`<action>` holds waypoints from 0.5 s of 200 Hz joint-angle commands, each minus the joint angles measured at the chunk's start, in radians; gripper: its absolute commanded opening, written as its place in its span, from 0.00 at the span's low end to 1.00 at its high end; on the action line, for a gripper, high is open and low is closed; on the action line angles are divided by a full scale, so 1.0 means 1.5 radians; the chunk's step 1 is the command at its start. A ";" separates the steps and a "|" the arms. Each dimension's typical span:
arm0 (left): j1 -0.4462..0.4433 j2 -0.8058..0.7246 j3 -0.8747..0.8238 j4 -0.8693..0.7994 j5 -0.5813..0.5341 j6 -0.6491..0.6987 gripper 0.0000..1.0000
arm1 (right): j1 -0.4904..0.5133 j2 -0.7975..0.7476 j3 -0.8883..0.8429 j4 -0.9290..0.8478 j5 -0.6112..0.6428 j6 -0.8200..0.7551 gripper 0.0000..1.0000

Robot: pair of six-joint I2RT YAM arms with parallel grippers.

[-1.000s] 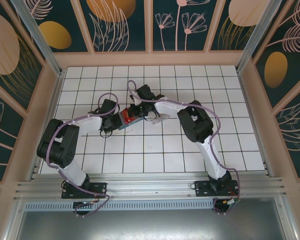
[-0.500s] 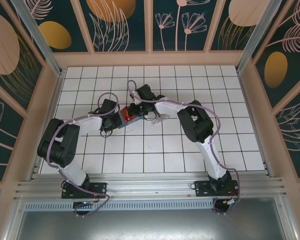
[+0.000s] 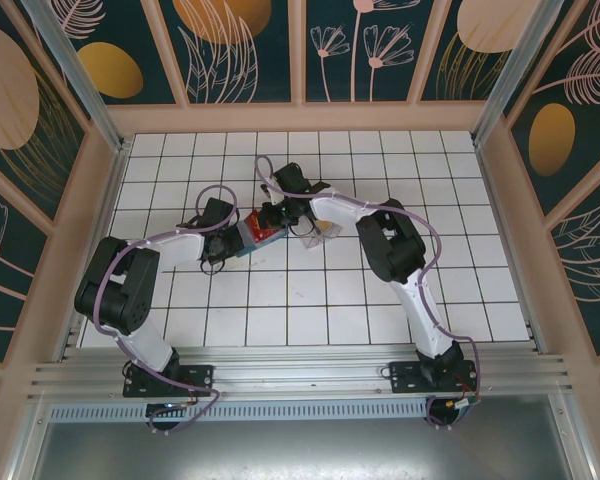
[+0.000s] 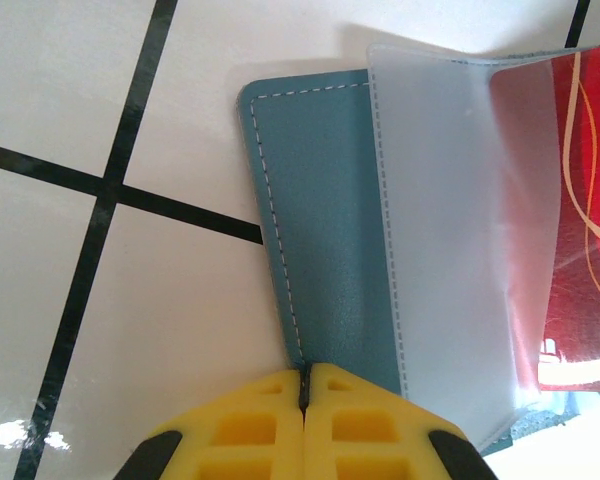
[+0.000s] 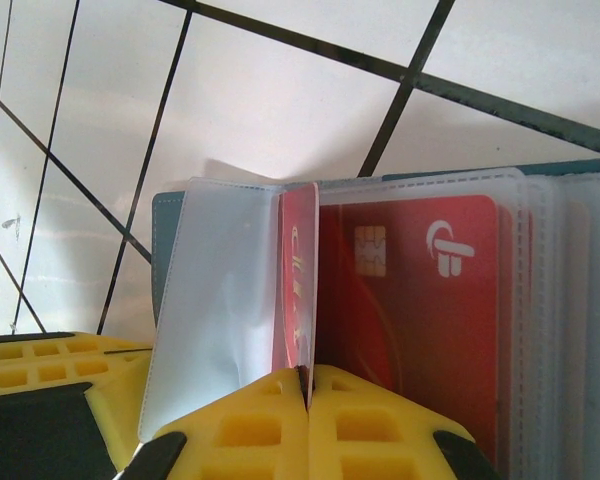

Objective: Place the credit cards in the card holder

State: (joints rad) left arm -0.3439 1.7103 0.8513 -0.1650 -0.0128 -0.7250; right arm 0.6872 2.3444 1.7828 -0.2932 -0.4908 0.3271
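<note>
From above, the left gripper (image 3: 229, 243) and right gripper (image 3: 278, 215) meet over the open card holder (image 3: 251, 237). Left wrist: fingers (image 4: 250, 430) clenched on its teal cover, which stretches straight ahead. Right wrist: fingers (image 5: 370, 430) pinch a red card (image 5: 297, 290) edge-up, running forward between clear sleeves (image 5: 220, 310)

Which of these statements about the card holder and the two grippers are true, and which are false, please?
1. The left gripper is shut on the teal cover of the card holder. True.
2. The card holder lies closed. False: it is open, with its clear sleeves fanned out.
3. A red credit card with a chip sits inside a sleeve. True.
4. The right gripper is open. False: it is shut on an upright red card.
</note>
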 commanded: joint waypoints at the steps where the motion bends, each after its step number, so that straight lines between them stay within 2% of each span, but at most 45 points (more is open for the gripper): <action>1: 0.019 0.071 -0.029 -0.044 -0.063 0.017 0.03 | -0.008 0.045 -0.029 0.016 0.073 0.009 0.00; 35: 0.019 0.072 -0.025 -0.050 -0.069 0.020 0.03 | -0.008 0.046 -0.047 0.074 0.020 0.061 0.00; 75: 0.019 0.072 -0.030 -0.048 -0.069 0.020 0.03 | -0.012 0.042 -0.053 0.082 0.003 0.077 0.00; 100: 0.020 0.072 -0.034 -0.047 -0.069 0.020 0.03 | -0.018 0.040 -0.064 0.092 -0.046 0.099 0.00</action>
State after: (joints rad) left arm -0.3439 1.7123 0.8547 -0.1692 -0.0132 -0.7238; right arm 0.6735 2.3444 1.7264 -0.1799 -0.5671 0.4328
